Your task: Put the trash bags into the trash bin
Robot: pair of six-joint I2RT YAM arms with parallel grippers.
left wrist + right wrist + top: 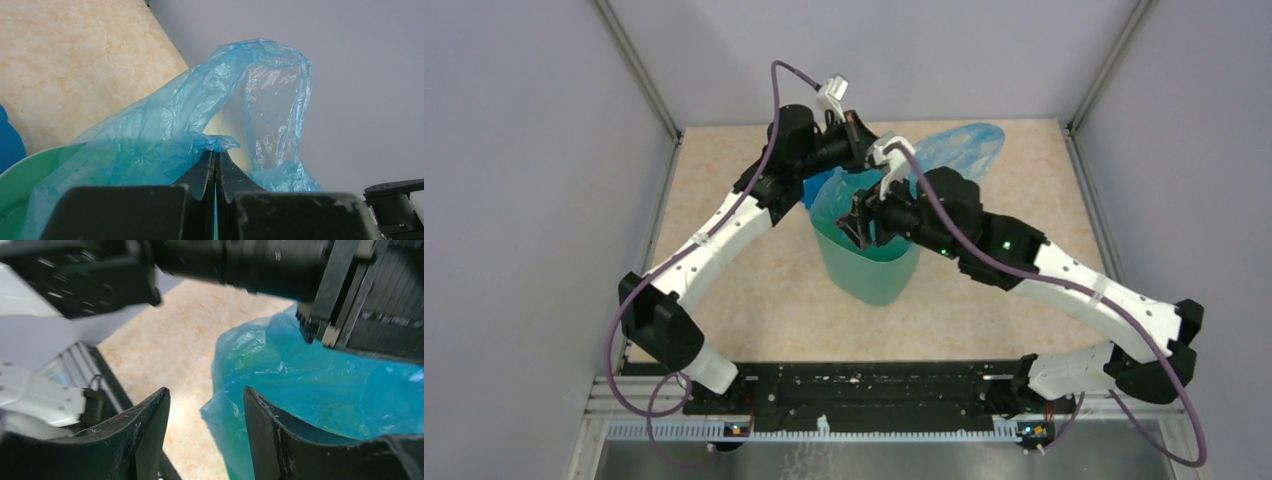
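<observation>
The mint-green trash bin stands mid-table. A light-blue trash bag drapes over its rim, part inside the bin and part billowing behind it on the far right. My left gripper is above the bin's back rim, shut on a pinch of the bag's film; the bin rim shows low left in that view. My right gripper hangs over the bin's mouth, open, with a fold of the bag between its fingers, apart from both.
Beige marble-pattern tabletop lies around the bin. Grey walls enclose the back and both sides. A black rail runs along the near edge. The two arms cross closely above the bin.
</observation>
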